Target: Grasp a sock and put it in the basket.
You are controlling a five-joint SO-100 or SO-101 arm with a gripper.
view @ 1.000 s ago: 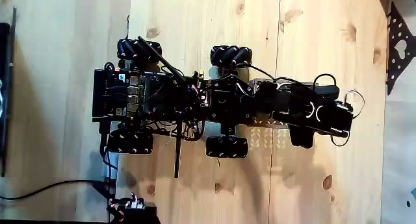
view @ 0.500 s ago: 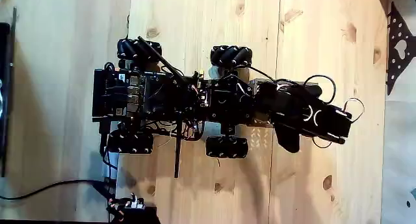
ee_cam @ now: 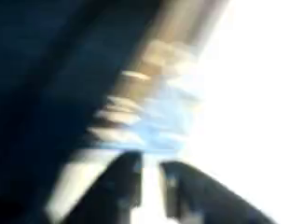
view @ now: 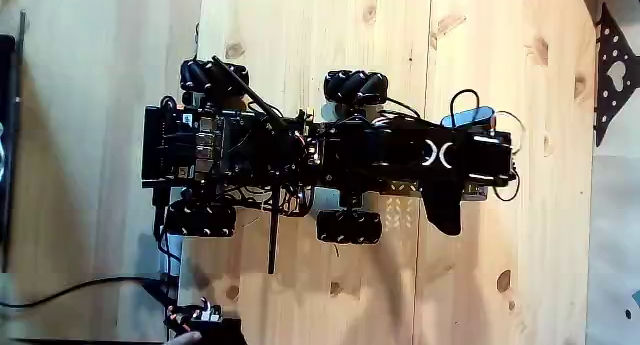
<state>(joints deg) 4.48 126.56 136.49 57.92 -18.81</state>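
Wheeled robot base (view: 260, 155) is seen from above near the middle of the pale wooden worktop (view: 480, 45), its black arm (view: 430, 155) stretched toward the right edge. Whether the hand is clenched cannot be told; the blurred wrist view is unreadable. No sock can be made out

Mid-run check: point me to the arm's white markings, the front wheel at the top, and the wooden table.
Arm (view: 436, 153), fixed view: on the white markings on its black top.
Wheel (view: 355, 86), fixed view: middle of its rollers.
Table (view: 320, 30), fixed view: bare wood above the robot.
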